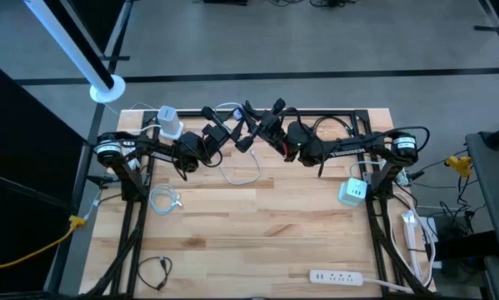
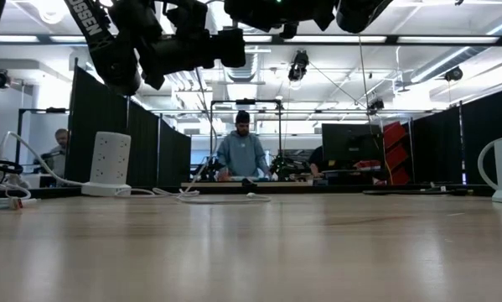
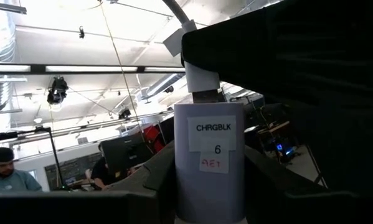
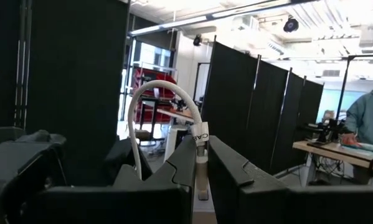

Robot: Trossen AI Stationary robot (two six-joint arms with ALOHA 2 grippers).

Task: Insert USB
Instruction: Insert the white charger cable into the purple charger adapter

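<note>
Table: we see pale wood (image 1: 257, 217), both arms raised above its far half.
Left gripper (image 3: 208, 205): clamps charger block (image 3: 209, 155).
Right gripper (image 4: 200, 186): pinches white USB cable (image 4: 155, 93) beside that block.

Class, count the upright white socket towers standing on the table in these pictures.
2. One socket tower is at the far left corner; the other is near the right edge. The arms may hide more. The flat power strip is not counted.

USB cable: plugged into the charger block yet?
Cannot tell. The left tool holds the charger block with a white cable leaving its top; the right tool grips a cable.
</note>
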